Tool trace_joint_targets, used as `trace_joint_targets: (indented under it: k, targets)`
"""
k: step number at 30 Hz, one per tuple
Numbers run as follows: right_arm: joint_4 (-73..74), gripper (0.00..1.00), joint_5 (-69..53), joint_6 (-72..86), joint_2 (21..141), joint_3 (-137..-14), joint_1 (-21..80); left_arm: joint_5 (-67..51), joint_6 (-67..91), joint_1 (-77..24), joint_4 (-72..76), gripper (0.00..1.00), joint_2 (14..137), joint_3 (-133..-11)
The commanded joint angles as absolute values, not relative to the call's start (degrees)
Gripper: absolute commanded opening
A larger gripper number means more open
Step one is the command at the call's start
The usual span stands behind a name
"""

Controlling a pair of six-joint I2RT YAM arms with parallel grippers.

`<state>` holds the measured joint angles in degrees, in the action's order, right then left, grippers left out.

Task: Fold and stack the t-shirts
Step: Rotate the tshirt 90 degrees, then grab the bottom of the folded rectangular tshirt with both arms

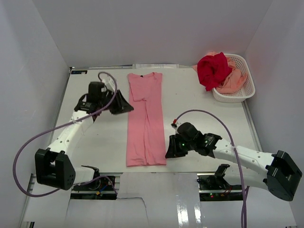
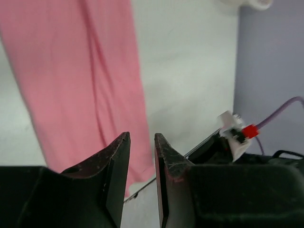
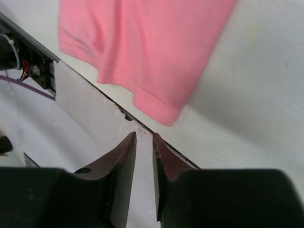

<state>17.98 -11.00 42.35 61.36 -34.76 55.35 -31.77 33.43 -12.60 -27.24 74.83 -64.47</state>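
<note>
Top external shows white walls point(image 1: 142, 28), pink t-shirt point(image 1: 145, 118) flat on white table point(image 1: 199, 99), both jaws slightly parted, empty.

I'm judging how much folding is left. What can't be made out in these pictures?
- Peach shirt: top view, mostly buried under the red shirt in the basket.
- Pink shirt: top view, whatever lies under its folded-over sides is hidden; both wrist views cut it off at the frame edges.

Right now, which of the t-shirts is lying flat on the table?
The pink t-shirt, spread out as a long strip. The deep red t-shirt and the peach t-shirt sit crumpled in the white basket.
</note>
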Motion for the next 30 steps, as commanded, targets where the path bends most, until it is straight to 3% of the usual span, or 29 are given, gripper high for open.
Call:
trace_joint_targets:
  k: [1,6,10,23,30]
  targets:
    - [13.2,0.29,-15.5,46.7,59.4,-30.1,53.7,-30.2,34.4,-13.1,-33.2,0.38,71.1,-49.3]
    - [6.2,0.48,-19.4,49.9,60.3,-24.4,51.8,-29.4,39.2,-13.4,-35.2,0.39,61.5,-38.7]
    - [-3.5,0.51,-23.7,53.4,64.2,-20.0,51.5,-28.5,40.3,-13.5,-35.2,0.39,59.9,-34.7]
    - [-10.4,0.62,-27.9,53.9,72.3,-20.0,49.8,-32.2,43.4,-13.5,-35.2,0.42,56.7,-28.5]
    - [-18.0,0.62,-29.4,57.3,73.7,-16.3,48.3,-30.8,44.1,-13.5,-38.4,0.61,52.0,-27.3]
